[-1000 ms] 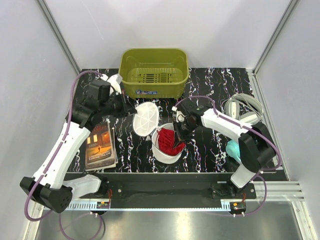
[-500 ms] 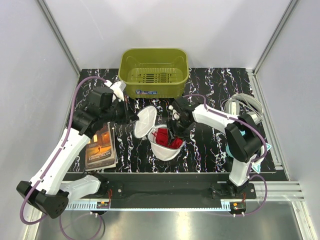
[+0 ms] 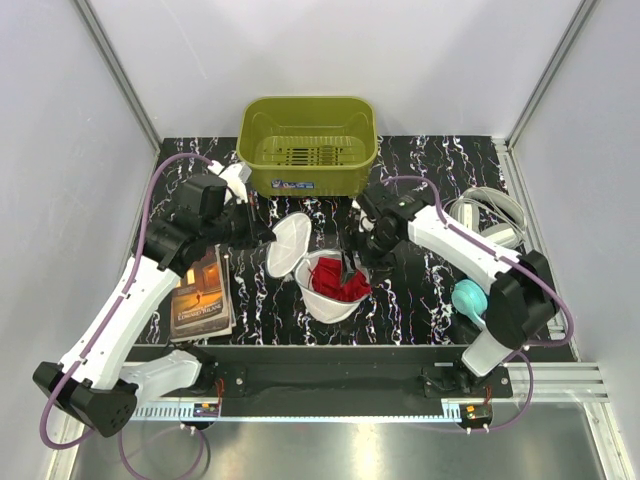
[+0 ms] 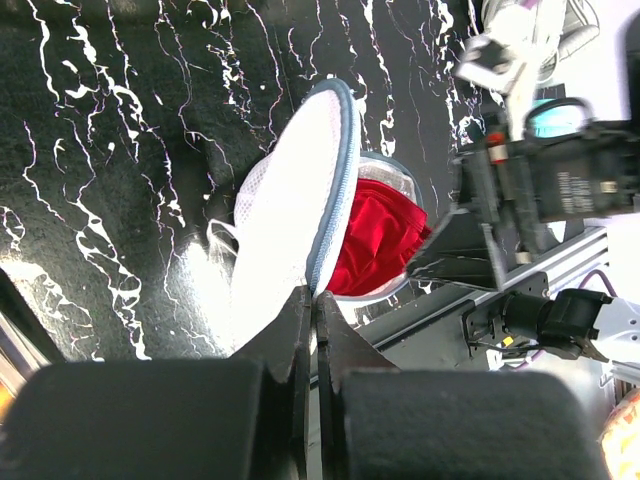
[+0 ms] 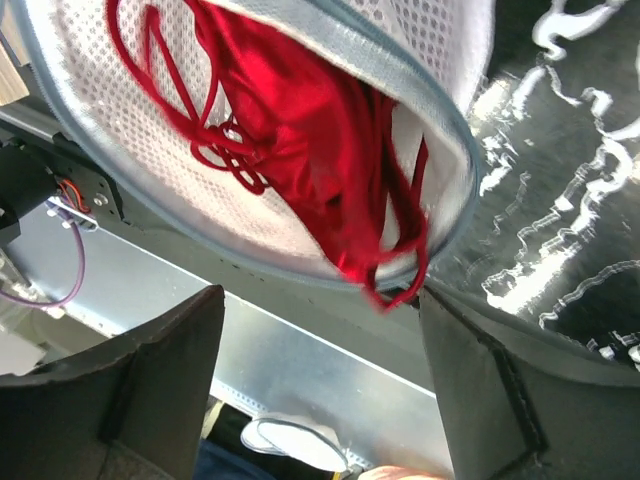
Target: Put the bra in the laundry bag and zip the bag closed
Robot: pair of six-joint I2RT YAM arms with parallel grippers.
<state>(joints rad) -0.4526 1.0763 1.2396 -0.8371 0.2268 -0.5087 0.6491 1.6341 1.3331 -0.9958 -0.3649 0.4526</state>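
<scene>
Left wrist view: your left jaws are pinched shut on the edge of the white mesh lid of the laundry bag [image 4: 285, 220], and the lid stands tilted up. Right wrist view: your right jaws are spread wide, gripping nothing, just above the bag's open mouth. The bra [image 5: 300, 130], bright red, lies inside the bag, with one thin strap looped over the grey zipper rim. From above, the bag sits mid-worktop [image 3: 420, 300], in front of an olive-green basket [image 3: 307, 145]. A book [image 3: 200, 290] lies to its left, a teal rounded item [image 3: 467, 296] to its right.
</scene>
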